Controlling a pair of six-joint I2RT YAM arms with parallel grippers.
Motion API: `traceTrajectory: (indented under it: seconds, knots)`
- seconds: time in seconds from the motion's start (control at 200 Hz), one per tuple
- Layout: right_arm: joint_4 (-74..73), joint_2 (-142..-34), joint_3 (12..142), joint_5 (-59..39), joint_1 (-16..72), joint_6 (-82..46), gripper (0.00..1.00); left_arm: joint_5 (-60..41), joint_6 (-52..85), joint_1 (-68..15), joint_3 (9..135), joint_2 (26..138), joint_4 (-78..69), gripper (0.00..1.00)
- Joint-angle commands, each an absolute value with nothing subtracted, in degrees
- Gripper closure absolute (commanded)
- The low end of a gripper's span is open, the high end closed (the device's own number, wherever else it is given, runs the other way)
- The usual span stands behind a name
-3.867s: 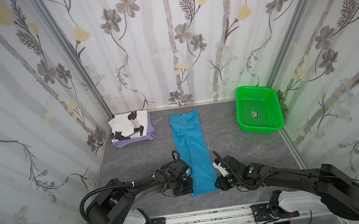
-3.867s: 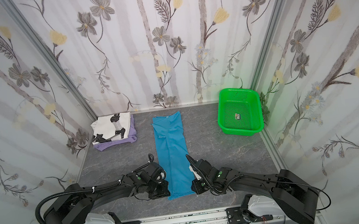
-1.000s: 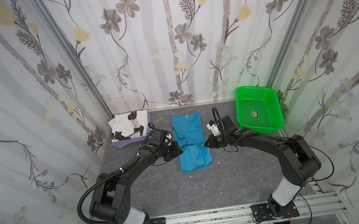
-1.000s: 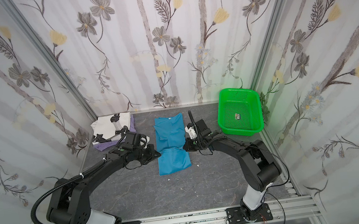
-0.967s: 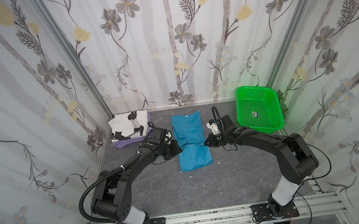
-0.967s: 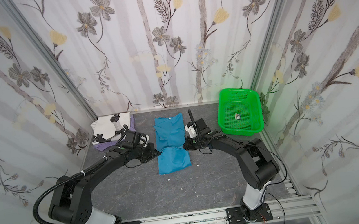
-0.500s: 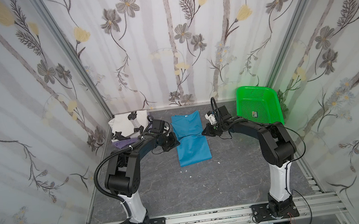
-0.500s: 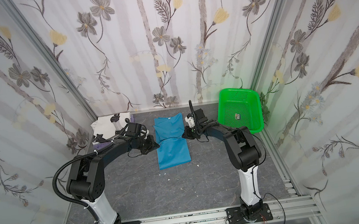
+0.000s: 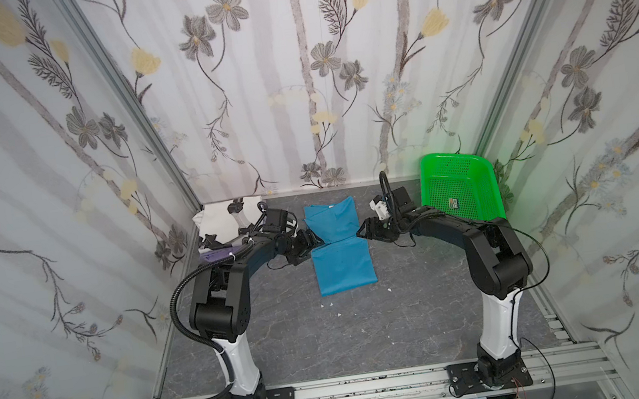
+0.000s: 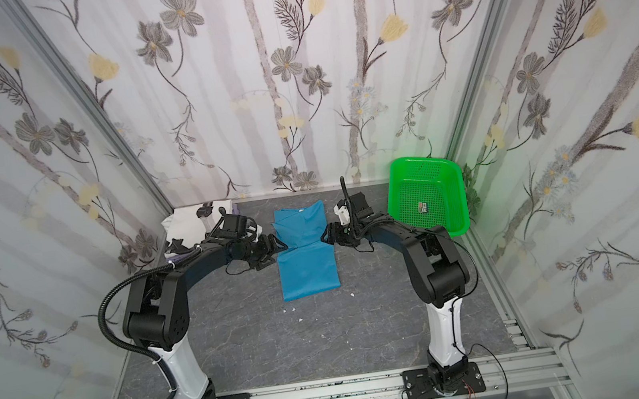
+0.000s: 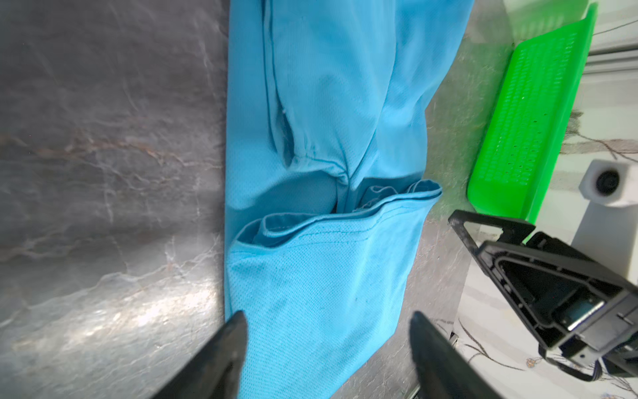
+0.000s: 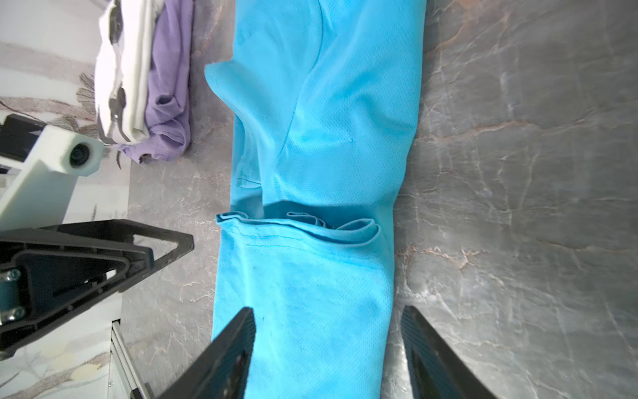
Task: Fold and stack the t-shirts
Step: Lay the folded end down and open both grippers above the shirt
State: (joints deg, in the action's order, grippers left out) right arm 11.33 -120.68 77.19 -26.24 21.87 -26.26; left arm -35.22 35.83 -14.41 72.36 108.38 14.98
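The teal-blue t-shirt (image 9: 340,256) (image 10: 306,261) lies flat at centre, just below the middle of both top views, on the dark marbled counter (image 9: 327,333). Its long axis runs from the lower to the upper part of the frame, with the collar end pointing toward the back wall. The end nearer the lower frame edge is doubled over, and its stitched free hem lies across the garment at mid-length, square to the long axis. In both wrist views this hem stands slightly open, with several layers visible (image 11: 331,235) (image 12: 297,238). The left pincer (image 9: 315,241) (image 11: 327,314) sits at the left edge of the shirt at the level of that hem, jaws spread apart and clamping nothing. The right pincer (image 9: 364,231) (image 12: 328,309) sits at the opposite edge, jaws likewise apart and empty. In each wrist view, cloth fills the gap between the fingers. To the upper left of the shirt, the white t-shirt (image 9: 220,226) (image 12: 121,69) with dark prints rests on the lavender t-shirt (image 9: 216,257) (image 12: 169,86). To the upper right, a green basket (image 9: 459,190) (image 10: 425,190) stands tilted in the corner; the right arm hides its lower edge.
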Motion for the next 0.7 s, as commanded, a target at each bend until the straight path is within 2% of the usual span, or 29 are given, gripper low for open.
traceTrajectory:
  seconds: [0.0,0.105,0.26,0.56,0.699]
  knots:
    - [8.2,-118.2,75.3,-25.6,22.3,-24.8,0.17,-35.2,35.8,-12.9,72.6,106.9,13.7,0.0]
    - [7.3,-117.3,73.8,-28.7,23.3,-23.4,0.09,-35.6,35.0,-11.7,70.9,104.3,14.2,0.0]
    - [5.9,-119.0,74.0,-31.6,24.4,-23.5,0.03,-39.6,34.0,-12.3,66.9,101.4,14.4,0.0]
    - [2.8,-129.9,80.6,-35.6,24.2,-25.5,0.01,-40.2,35.7,-15.8,52.7,93.3,11.2,0.0]
    - [1.1,-125.3,78.3,-35.8,24.1,-24.3,0.0,-41.0,35.1,-17.2,48.8,89.7,11.9,0.0]
